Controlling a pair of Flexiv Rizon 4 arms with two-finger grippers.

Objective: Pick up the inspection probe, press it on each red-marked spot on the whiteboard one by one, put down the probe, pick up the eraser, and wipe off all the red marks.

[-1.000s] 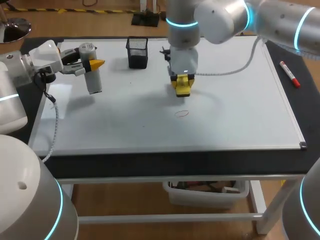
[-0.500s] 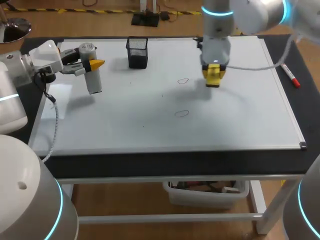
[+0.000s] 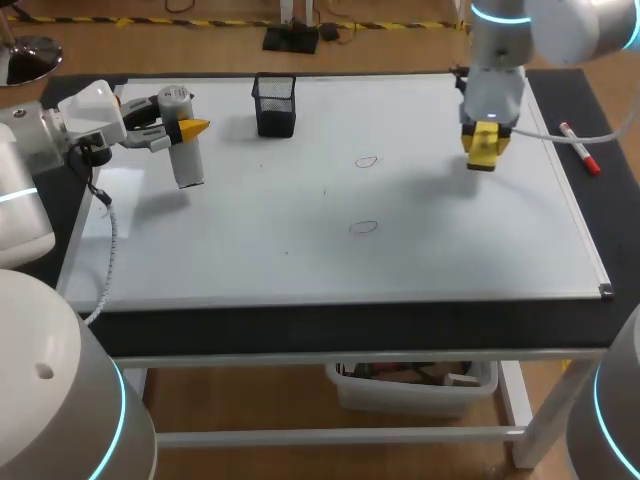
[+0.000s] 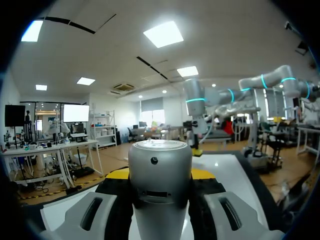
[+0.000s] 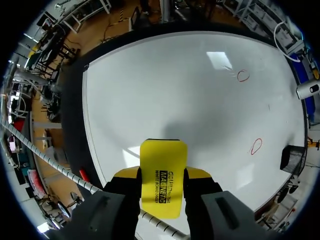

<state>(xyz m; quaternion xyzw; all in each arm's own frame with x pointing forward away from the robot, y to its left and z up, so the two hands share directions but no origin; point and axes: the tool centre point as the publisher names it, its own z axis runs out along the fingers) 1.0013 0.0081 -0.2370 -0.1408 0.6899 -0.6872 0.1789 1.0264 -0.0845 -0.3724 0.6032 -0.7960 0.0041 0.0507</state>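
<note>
Eraser [image 5: 163, 167], yellow, in right gripper [image 5: 161, 175], probe [image 3: 188, 165], grey cylinder, in left gripper [image 3: 183, 127]

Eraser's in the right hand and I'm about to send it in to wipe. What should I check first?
1. Grip on eraser: ok, right hand has a finger on each side.
2. Red marks found: ok, two show on the whiteboard, far mark and near mark.
3. Position over a mark: not ok, eraser hangs over the board's right part, off both.
4. Setting down of probe: not ok, left hand holds it above the board's left part.
5. Contact between eraser and board: not ok, eraser is held above the board.
</note>
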